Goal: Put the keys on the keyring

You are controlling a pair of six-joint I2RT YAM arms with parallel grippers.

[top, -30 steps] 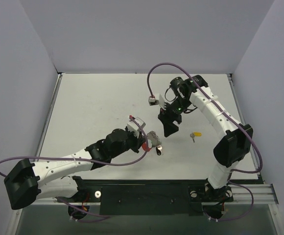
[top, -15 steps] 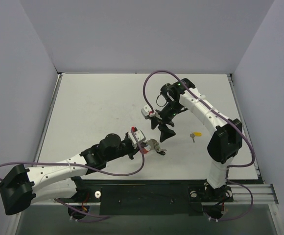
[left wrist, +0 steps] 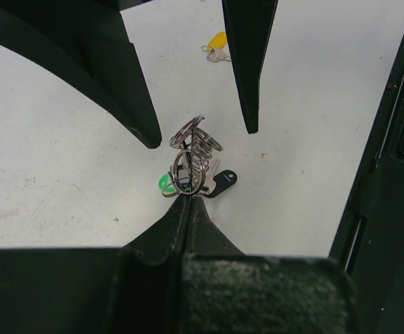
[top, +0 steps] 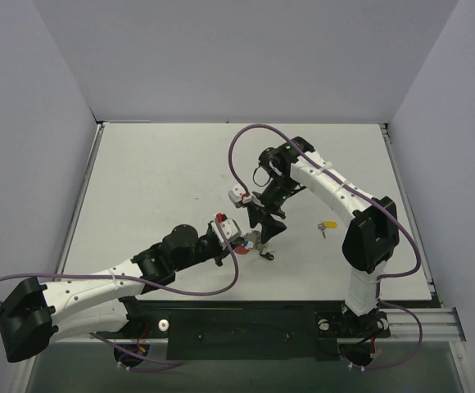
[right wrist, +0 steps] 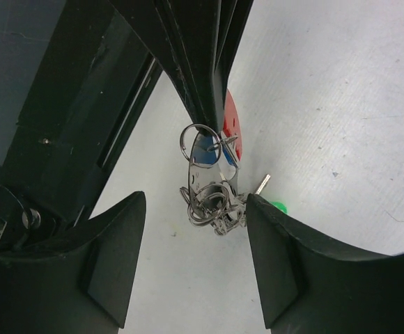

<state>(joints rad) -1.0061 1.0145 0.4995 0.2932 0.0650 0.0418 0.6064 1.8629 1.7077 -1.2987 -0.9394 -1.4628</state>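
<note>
The left pincer is pressed fully together on one edge of the keyring, holding it well above the bench, a little toward the 6 o'clock side of the bench's middle in the top view. The keys already threaded sit bunched against the loops; I cannot tell whether their caps rest on the bench. The right pincer stands wide apart and holds nothing, one finger at 9 o'clock of the bunch and one at 3 o'clock, neither visibly touching it. A yellow key lies loose on the bench at 3 o'clock of the bunch, well apart.

The step looks like the right pincer taking hold at the ring. To do it well, it should come in slowly and close on a single coil rather than the whole tangle. The left grip should stay firm so the ring does not twist away.

The left wrist view shows a green cap at 8 o'clock of the loops, a black one at 4 o'clock, and the yellow key far off at 12. The right wrist view shows the ring's red part and a blue cap, but not the yellow key. In the top view the bunch is too small to read.
</note>
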